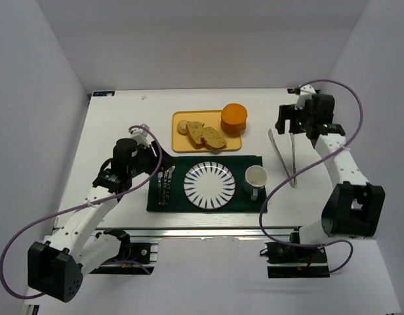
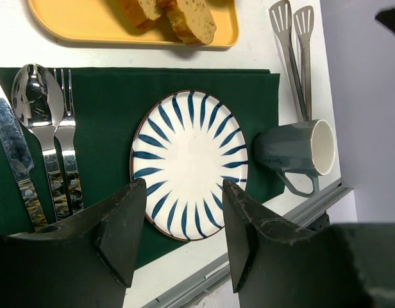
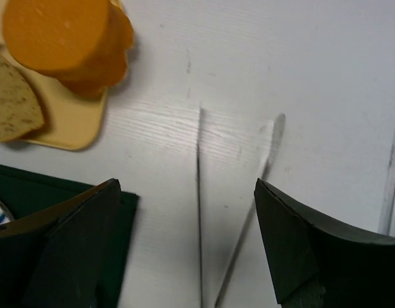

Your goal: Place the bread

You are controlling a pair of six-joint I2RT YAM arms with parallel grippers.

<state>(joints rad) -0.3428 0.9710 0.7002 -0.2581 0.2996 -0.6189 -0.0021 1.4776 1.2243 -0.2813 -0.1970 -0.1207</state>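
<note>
The bread (image 1: 183, 127) is the two larger brown slices in the middle of the yellow tray (image 1: 189, 145), next to a small round pale piece and an orange cylinder (image 1: 233, 118). My left gripper (image 1: 157, 161) is open and empty, hovering over the green mat's left part; in the left wrist view (image 2: 183, 237) the striped plate (image 2: 190, 163) shows between its fingers. My right gripper (image 1: 288, 126) is open and empty above the metal tongs (image 1: 284, 155), right of the tray. In its wrist view (image 3: 188, 250) the tongs (image 3: 199, 205) lie below. The pale piece is out of both wrist views.
A green mat (image 1: 248, 161) holds the striped plate (image 1: 209, 185), a grey cup (image 1: 256, 178) on its side of the plate and cutlery (image 1: 165, 186) on the left. White walls enclose the table on three sides.
</note>
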